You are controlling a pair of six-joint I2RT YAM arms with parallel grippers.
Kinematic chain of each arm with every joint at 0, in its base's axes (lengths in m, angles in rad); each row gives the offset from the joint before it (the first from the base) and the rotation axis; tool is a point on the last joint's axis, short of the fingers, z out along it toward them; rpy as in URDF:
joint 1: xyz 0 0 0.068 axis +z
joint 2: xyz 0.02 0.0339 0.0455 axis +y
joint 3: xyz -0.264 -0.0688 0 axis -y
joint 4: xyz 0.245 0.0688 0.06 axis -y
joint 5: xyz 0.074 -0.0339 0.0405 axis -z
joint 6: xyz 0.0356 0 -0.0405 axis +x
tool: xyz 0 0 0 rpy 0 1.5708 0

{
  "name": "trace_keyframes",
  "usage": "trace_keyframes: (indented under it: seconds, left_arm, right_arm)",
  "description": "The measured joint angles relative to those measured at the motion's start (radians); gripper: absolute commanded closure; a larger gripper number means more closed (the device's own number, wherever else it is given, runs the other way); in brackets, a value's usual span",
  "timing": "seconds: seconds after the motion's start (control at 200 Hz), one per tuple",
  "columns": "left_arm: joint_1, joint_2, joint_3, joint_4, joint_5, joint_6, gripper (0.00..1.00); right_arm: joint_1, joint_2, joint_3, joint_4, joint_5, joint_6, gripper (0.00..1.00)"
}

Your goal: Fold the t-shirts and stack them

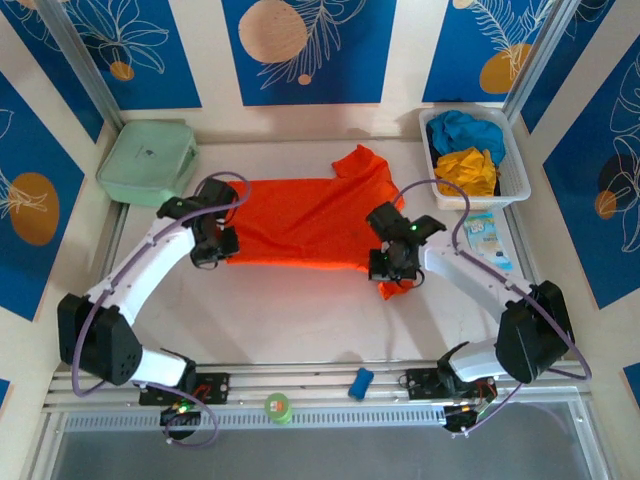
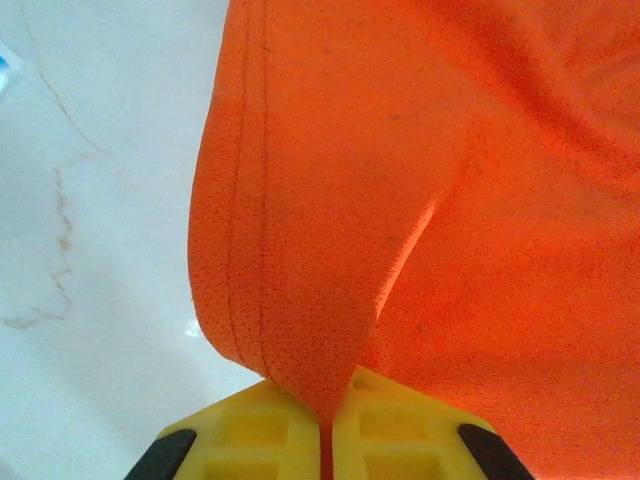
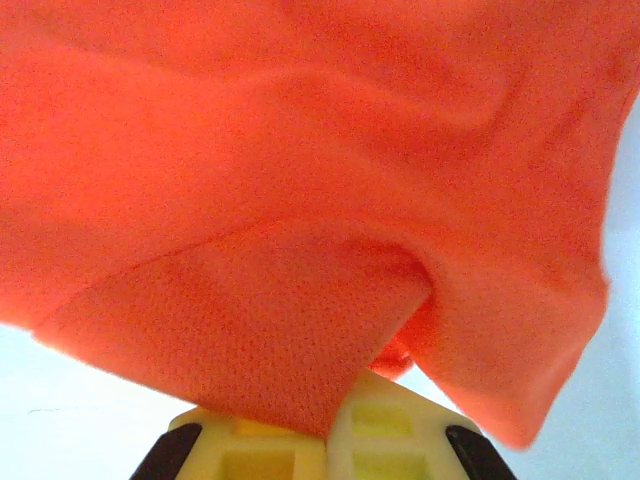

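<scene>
Jaws both clenched on orange t-shirt [image 1: 300, 225]: left gripper [image 2: 327, 432] at its left end, right gripper [image 3: 328, 428] opposite, long axis between.

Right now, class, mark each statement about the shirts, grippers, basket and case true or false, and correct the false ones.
1. The left gripper and right gripper are both shut on the orange shirt. True.
2. The basket holds the blue shirt and the yellow shirt. True.
3. The yellow shirt lies spread flat. False: it is bunched in the basket.
4. The case sits on the orange shirt. False: the case stands apart from it, at the far left corner.
</scene>
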Motion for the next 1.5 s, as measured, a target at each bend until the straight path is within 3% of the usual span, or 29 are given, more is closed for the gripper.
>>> trace_keyframes:
  seconds: [0.2,0.24,0.3,0.43,0.625,0.82,1.031,1.501]
  left_arm:
    - [0.015,0.358,0.246,-0.051,0.0,0.095,0.89]
    - [0.019,0.447,0.314,-0.058,-0.001,0.116,0.75]
    - [0.023,0.558,0.415,-0.064,-0.002,0.132,0.42]
    - [0.03,0.716,0.607,-0.087,-0.021,0.156,0.0]
    - [0.032,0.68,0.578,-0.071,-0.026,0.155,0.01]
    - [0.032,0.538,0.326,-0.034,-0.008,0.138,0.31]
    - [0.034,0.543,0.263,0.037,-0.008,0.118,0.32]
    - [0.113,0.689,0.433,0.137,-0.029,0.131,0.32]
  right_arm:
    - [-0.169,0.21,0.174,0.002,-0.071,-0.153,1.0]
    - [-0.189,0.264,0.224,0.003,-0.076,-0.179,1.0]
    - [-0.212,0.336,0.296,0.005,-0.082,-0.207,1.0]
    - [-0.244,0.472,0.429,0.006,-0.1,-0.251,1.0]
    - [-0.257,0.573,0.508,0.004,-0.101,-0.28,1.0]
    - [-0.26,0.579,0.508,0.002,-0.105,-0.288,1.0]
    - [-0.262,0.579,0.508,0.002,-0.113,-0.288,1.0]
    - [-0.262,0.579,0.483,0.02,-0.123,-0.288,1.0]
